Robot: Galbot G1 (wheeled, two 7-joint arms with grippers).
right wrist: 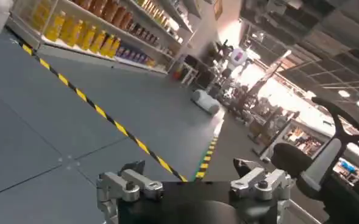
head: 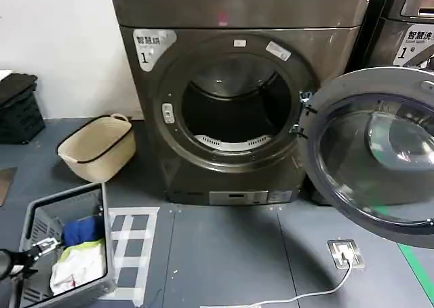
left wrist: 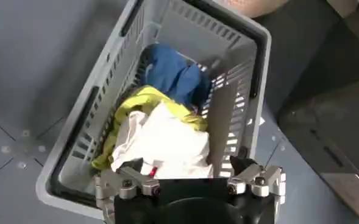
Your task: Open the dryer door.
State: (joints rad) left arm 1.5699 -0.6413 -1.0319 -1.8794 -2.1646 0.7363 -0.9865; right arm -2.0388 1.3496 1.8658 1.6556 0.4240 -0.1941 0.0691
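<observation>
The grey-brown dryer point(head: 237, 172) faces me in the head view. Its round dryer door point(head: 376, 152) stands swung wide open to the right, hinged beside the opening, its inner glass bowl facing me. The drum opening point(head: 234, 104) is dark and uncovered. My left gripper point(head: 41, 245) hangs low at the left, well away from the door. It is open over a grey laundry basket point(left wrist: 75, 140), with nothing between the fingers point(left wrist: 188, 165). My right gripper point(right wrist: 190, 167) is open and holds nothing, pointing across bare floor.
The grey basket point(head: 34, 213) holds blue point(left wrist: 173, 73), yellow and white clothes point(left wrist: 161, 140). A beige tub point(head: 95, 148) and a black crate point(head: 17, 108) stand left of the dryer. A second machine point(head: 407, 23) stands at the right. A floor socket with a cable point(head: 344, 252) lies below the door.
</observation>
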